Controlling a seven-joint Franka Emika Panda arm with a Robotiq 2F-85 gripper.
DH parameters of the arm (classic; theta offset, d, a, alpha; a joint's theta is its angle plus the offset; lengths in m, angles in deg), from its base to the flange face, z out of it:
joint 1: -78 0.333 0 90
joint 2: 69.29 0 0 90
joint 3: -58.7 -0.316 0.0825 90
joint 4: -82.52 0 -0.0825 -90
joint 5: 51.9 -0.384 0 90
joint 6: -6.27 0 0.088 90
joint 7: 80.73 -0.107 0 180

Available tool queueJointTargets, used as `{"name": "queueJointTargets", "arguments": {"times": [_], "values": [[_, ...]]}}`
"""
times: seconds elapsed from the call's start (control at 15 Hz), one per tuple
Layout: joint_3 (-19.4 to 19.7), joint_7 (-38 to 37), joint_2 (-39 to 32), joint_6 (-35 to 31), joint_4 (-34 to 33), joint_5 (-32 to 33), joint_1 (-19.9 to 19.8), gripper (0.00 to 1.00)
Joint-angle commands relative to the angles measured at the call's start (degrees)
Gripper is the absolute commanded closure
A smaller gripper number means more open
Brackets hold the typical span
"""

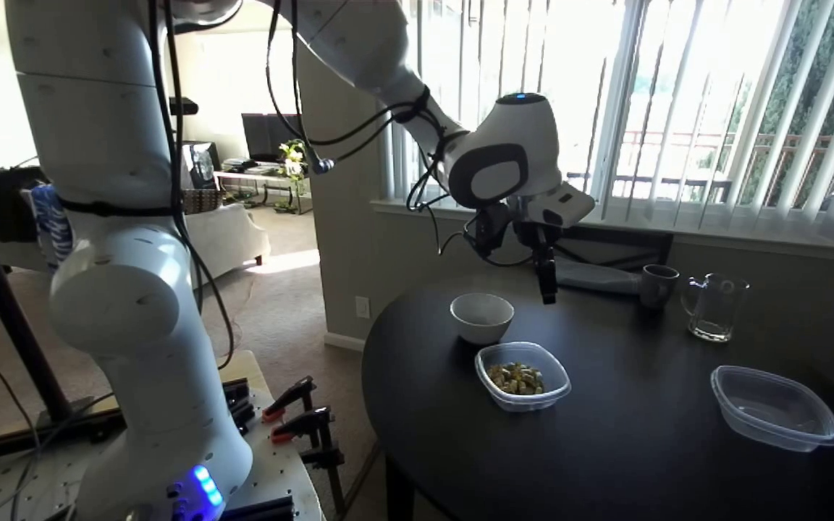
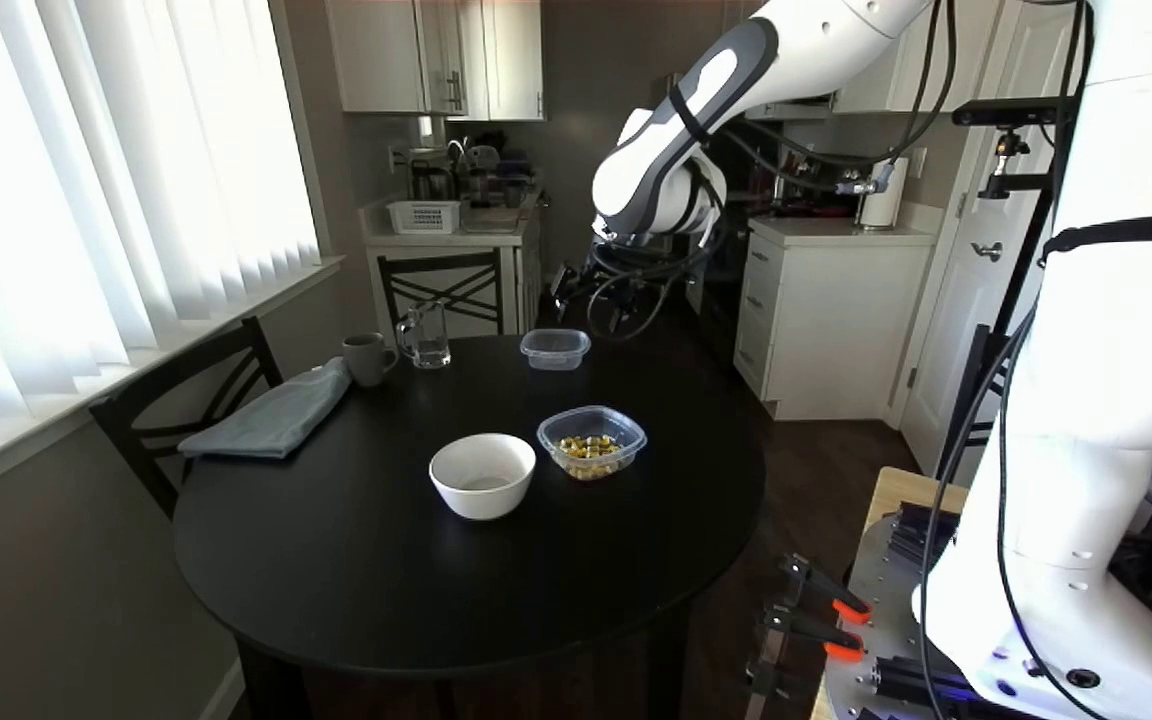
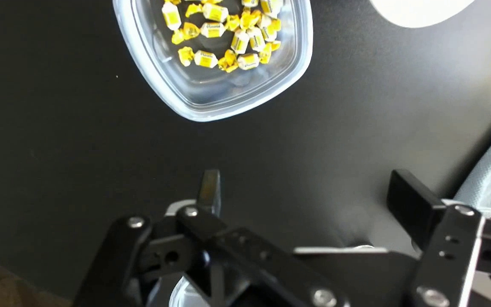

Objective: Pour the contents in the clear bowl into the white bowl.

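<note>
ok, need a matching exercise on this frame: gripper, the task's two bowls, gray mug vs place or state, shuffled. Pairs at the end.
1 gripper
2 white bowl
3 clear bowl
4 gray mug

A between cloth and glass mug
B holds yellow-and-white wrapped candies
C open, nothing between its jaws
D empty, right beside item 3

Pairs: 1-C, 2-D, 3-B, 4-A
</note>
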Motion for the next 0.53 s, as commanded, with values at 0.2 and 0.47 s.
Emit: {"name": "queueJointTargets", "arguments": {"times": [0.2, 0.47], "values": [[-0.99, -3.28, -0.49, -0.87, 0.57, -0.21, 2.17, 0.00], [-0.95, -3.48, -0.76, -0.87, 0.47, -0.19, 2.42, 0.00]]}}
